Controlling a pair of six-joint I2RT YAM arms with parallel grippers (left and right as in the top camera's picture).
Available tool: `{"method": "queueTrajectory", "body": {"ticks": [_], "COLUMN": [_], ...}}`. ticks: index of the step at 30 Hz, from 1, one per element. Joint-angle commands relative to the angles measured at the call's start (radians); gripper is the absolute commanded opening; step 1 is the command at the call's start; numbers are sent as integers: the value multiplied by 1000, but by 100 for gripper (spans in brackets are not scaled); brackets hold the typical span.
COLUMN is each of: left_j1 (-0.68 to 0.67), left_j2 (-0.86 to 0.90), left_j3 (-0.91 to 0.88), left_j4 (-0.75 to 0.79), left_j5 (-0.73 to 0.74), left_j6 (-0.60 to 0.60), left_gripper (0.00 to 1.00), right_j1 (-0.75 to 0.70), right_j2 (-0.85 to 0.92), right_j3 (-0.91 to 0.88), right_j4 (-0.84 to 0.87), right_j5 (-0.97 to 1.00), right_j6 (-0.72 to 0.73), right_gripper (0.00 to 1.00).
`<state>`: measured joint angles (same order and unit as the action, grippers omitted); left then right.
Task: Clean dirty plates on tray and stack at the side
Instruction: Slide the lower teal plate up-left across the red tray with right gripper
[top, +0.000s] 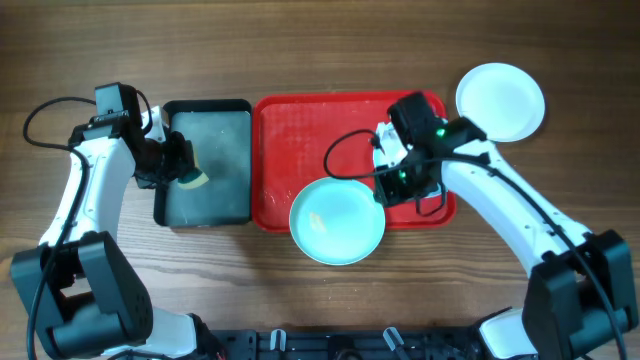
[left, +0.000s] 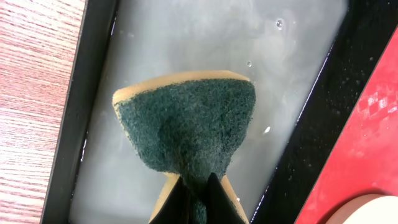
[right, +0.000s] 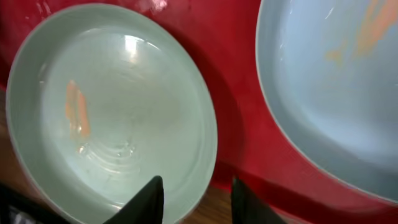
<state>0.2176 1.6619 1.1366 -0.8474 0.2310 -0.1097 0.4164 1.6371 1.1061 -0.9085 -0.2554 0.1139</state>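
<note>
A pale aqua plate (top: 337, 220) with a pale smear lies at the front edge of the red tray (top: 300, 130) and overhangs the table. My right gripper (top: 385, 190) is open at its right rim. In the right wrist view the fingers (right: 196, 183) straddle that plate's (right: 112, 112) rim. A second pale plate (right: 329, 81) with orange smears lies beside it on the tray (right: 242, 106); my arm mostly hides it from overhead. A white plate (top: 500, 100) sits on the table at the back right. My left gripper (top: 180, 165) is shut on a green-and-yellow sponge (left: 186, 121).
The sponge hangs over a black-rimmed grey tray (top: 225, 150) holding cloudy water (left: 205, 43), just left of the red tray. The right arm's cable loops over the red tray (top: 340, 155). Bare wooden table surrounds both trays.
</note>
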Motion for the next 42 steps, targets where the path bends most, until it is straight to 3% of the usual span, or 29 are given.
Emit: {"method": "queueTrajectory", "body": {"ticks": [1,7,42], "left_j1": [-5,-5,-5], "left_j2": [-26,-26,-26], "left_j3": [-5,-5,-5], "left_j4": [3,3,3], "left_j5": [13,13,16], "left_j6": [-3,-3,-3], "left_gripper": [4,4,4], "right_j1": [6,6,37], "right_j2": [10,10,11], "right_j3": [-101,-160,-196], "right_j4": [90,194,228], "right_j5": [-21,-34,48], "right_j6": [50,50,55], "right_gripper": [34,29,16]}}
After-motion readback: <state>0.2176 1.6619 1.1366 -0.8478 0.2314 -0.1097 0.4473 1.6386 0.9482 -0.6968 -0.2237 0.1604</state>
